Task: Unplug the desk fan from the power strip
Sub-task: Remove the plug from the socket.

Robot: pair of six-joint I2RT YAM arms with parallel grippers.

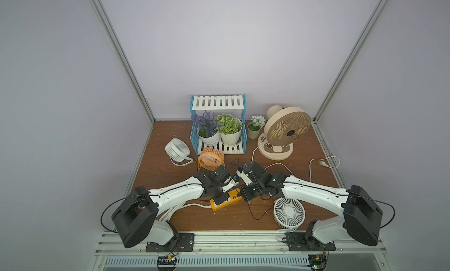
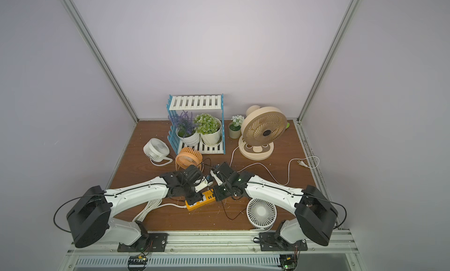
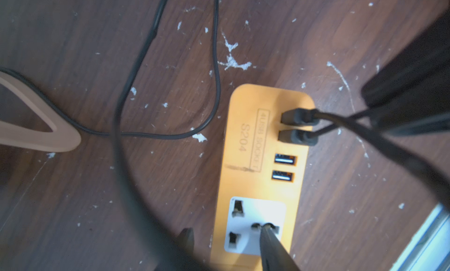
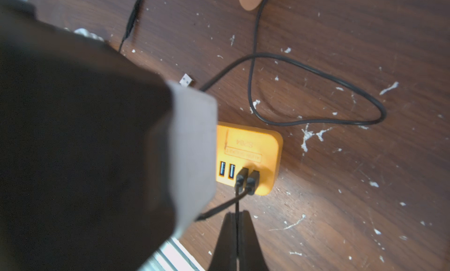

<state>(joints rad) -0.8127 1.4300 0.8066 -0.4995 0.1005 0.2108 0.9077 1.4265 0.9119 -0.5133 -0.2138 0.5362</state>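
Observation:
The orange-yellow power strip lies on the wooden table between both arms. Two black USB plugs sit side by side in its ports. My right gripper is shut on the thin black cable that leads from one of these plugs, a short way from the strip. My left gripper is over the strip's socket end with its jaws apart: one finger rests on the white socket face, the other hangs beside the strip. Black cables run toward the orange fan and the front white fan; I cannot tell which fan the held cable belongs to.
A small white fan stands at the left, a large beige fan at the back right with its white cord and plug loose on the table. A blue-and-white plant rack is behind. A loose silver USB plug lies near the strip.

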